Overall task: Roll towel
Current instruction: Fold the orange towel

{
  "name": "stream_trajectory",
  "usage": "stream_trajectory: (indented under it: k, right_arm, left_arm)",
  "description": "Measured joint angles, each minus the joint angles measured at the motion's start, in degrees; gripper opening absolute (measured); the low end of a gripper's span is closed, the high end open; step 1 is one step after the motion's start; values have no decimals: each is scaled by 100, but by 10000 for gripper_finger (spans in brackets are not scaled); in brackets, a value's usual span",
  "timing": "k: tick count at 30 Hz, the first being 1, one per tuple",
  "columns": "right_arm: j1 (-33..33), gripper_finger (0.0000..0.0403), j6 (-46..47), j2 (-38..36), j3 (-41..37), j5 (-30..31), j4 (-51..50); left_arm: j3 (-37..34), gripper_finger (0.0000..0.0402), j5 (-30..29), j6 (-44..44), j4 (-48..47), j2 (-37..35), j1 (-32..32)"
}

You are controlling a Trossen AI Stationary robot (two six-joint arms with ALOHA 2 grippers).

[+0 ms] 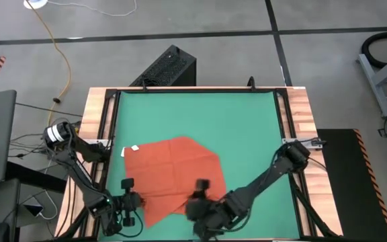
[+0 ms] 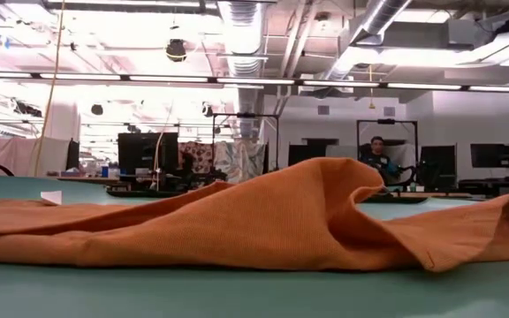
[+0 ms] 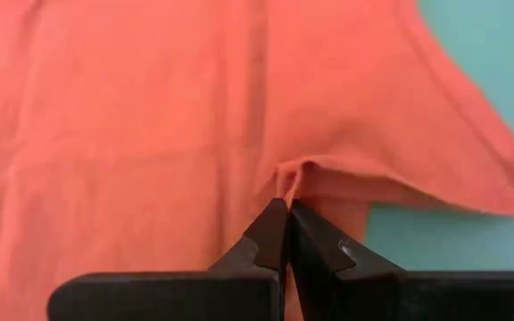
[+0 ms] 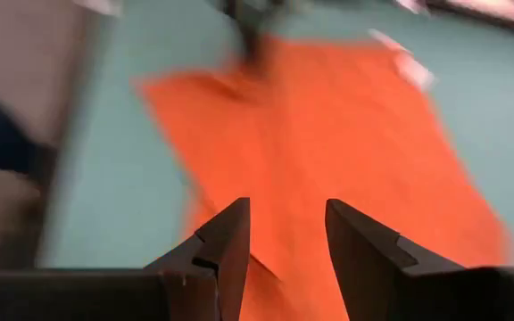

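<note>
The left gripper (image 3: 286, 207) has its fingers pressed together on a small pinched fold at the edge of the towel (image 1: 173, 176). In the left wrist view the cloth puckers up right at the fingertips, so this gripper is holding the fabric. From above, it sits at the towel's near-left edge, close to the front of the table.

The right gripper (image 4: 286, 223) has its fingers spread, with a clear gap between them and nothing in it. In its wrist view the orange cloth lies beyond and below the fingertips — not gripped. From above, this gripper (image 1: 201, 189) is over the towel's near-right edge.

The overhead view shows the whole layout: the towel lies on the green mat (image 1: 200, 114), toward the front and a little left of centre, turned diagonally so one corner points away toward the back of the table. Its white tag (image 1: 135, 148) lies at the left corner. Its long axis is hard to tell — the shape looks close to a skewed square.

The table-level view shows what the overhead one hides: the towel (image 2: 263, 221) is not flat but humps up in a ridge right of centre, with the tag (image 2: 51, 197) at far left. A person (image 2: 378, 155) sits in the room behind.
</note>
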Motion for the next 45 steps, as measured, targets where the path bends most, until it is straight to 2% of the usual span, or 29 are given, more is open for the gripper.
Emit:
stream_trajectory:
  k: [3,7,11,19,22,24,29,35,45]
  right_arm:
    - [-186,165,-859,0,-444,-640,1489]
    - [-383,156,-1261,115,-895,-895,2844]
    - [-362,148,-1562,659,-969,-1137,3570]
    - [-185,144,-1832,1602,-201,-1081,3664]
    - [-90,144,-2128,2002,251,-759,3392]
    - [-38,144,-2073,2199,578,-253,3067]
    - [18,144,-916,2542,1219,478,2360]
    - [12,144,477,2552,1235,556,2395]
    - [-123,143,1650,2553,1216,505,2450]
  left_arm:
    - [0,0,-52,328,227,1,87]
    - [2,0,-210,594,383,1,178]
    - [2,0,-454,644,461,2,269]
    - [2,0,-508,839,760,2,647]
    - [2,0,-506,974,944,2,793]
    - [2,0,-516,1084,1034,2,883]
    - [4,0,-568,1151,1221,2,1002]
    - [4,0,-945,1270,1274,2,1007]
    - [4,0,-1085,1340,1338,2,1007]
